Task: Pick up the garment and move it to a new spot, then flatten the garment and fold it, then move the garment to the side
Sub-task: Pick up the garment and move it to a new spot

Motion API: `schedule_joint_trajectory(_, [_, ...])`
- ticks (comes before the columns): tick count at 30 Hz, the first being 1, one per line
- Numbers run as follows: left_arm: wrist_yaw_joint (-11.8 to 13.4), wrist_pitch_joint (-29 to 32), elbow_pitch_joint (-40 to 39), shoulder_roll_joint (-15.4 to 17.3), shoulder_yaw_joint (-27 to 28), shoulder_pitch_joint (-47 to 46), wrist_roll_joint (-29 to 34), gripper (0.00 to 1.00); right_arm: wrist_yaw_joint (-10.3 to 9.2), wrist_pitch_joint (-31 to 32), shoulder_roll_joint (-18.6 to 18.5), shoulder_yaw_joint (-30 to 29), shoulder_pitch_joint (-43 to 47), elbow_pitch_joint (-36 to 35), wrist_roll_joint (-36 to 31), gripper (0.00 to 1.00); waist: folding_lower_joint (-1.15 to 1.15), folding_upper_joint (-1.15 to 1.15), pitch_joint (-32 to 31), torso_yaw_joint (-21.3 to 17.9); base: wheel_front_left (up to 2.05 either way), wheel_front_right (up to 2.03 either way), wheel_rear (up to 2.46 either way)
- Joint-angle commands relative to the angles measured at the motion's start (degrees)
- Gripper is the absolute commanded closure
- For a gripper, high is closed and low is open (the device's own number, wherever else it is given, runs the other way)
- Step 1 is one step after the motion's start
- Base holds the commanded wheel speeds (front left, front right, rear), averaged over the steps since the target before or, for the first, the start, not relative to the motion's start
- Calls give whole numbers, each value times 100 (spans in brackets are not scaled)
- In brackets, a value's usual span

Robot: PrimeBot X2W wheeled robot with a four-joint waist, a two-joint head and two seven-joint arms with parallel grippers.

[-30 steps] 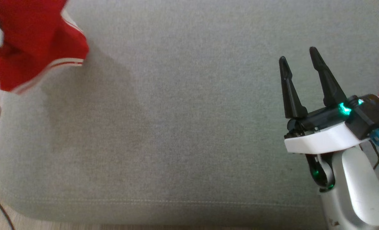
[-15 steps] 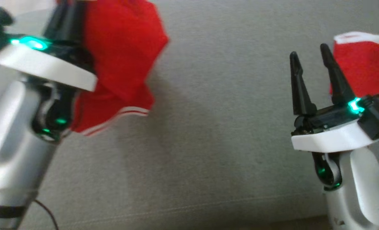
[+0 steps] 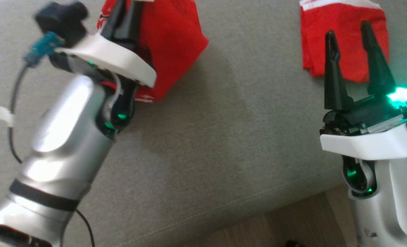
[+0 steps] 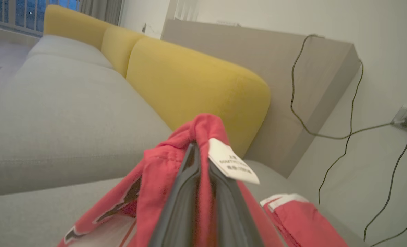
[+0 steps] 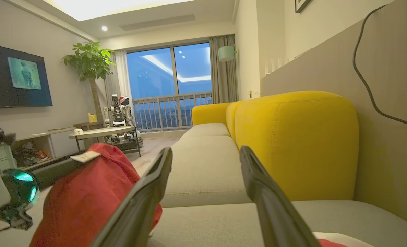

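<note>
Over the grey sofa (image 3: 224, 144), left claw (image 4: 200, 157) pinches the red garment (image 3: 176, 41) (bunched); right claw (image 3: 347, 28) gapes empty.

The left claw (image 4: 199, 161) is pinched tight on a bunched red garment (image 4: 162, 164) (its white label (image 4: 231, 164) juts beside the fingertips), above the grey sofa seat (image 4: 62, 113) and before a yellow back cushion (image 4: 196, 85); another red cloth (image 4: 299, 219) lies lower right.
</note>
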Motion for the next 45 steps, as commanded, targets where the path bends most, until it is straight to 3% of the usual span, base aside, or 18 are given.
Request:
schedule_joint_trajectory(1, [-22, -61, -29, 58, 130, -280, 115, 100, -2, -35, 42, 123, -64, -234, 56, 0, -1, 0, 215, -222, 0, 0, 0])
schedule_joint_trajectory(3, [-114, -87, 266, -123, -29, -265, 205, 100, -2, -35, 42, 121, -28, -255, 74, 0, -1, 0, 272, -284, 0, 0, 0])
schedule_joint_trajectory(4, [-182, -95, 396, -212, -132, -252, 248, 83, -2, -35, 42, 115, -12, -264, 82, 0, -1, 0, 290, -300, 0, 0, 0])
schedule_joint_trajectory(5, [-262, -98, 512, -293, -257, -241, 303, 45, -2, -35, 42, 105, 0, -270, 88, 0, -1, 0, 303, -306, 0, 0, 0])
schedule_joint_trajectory(6, [-350, -101, 610, -370, -381, -232, 353, 0, -2, -35, 42, 93, 8, -274, 91, 0, -1, 0, 311, -303, 0, 0, 0])
schedule_joint_trajectory(12, [-699, -134, 882, -662, -786, -123, 575, 0, -2, -36, 42, 65, 25, -180, 42, 0, -1, 0, 158, -116, 0, 0, 0])
schedule_joint_trajectory(16, [-674, -155, 734, -612, -571, -32, 659, 0, -2, -36, 42, 82, 23, -78, -55, 0, -1, 0, -70, 132, 0, 0, 0])
schedule_joint_trajectory(24, [-341, -160, -286, 150, 524, 860, 1484, 0, -2, -36, 42, 127, 218, 236, -376, 0, -1, 0, -590, 838, 0, 0, 0])
schedule_joint_trajectory(30, [-276, -160, -995, 444, 1229, 2159, 1955, 0, -2, -36, 42, 14, 560, 481, -491, 0, -1, 0, -909, 1314, 0, 0, 0])
schedule_joint_trajectory(37, [-283, -161, -1590, 10, 1994, 3558, 2338, 0, -2, -36, 42, -25, 881, 608, -419, 0, -1, 0, -1070, 1560, 0, 0, 0])
schedule_joint_trajectory(45, [-589, -161, -1644, -558, 2344, 3772, 2871, 0, -2, -35, 42, -2, 891, 764, -495, 0, -1, 0, -1012, 1732, 0, 0, 0])
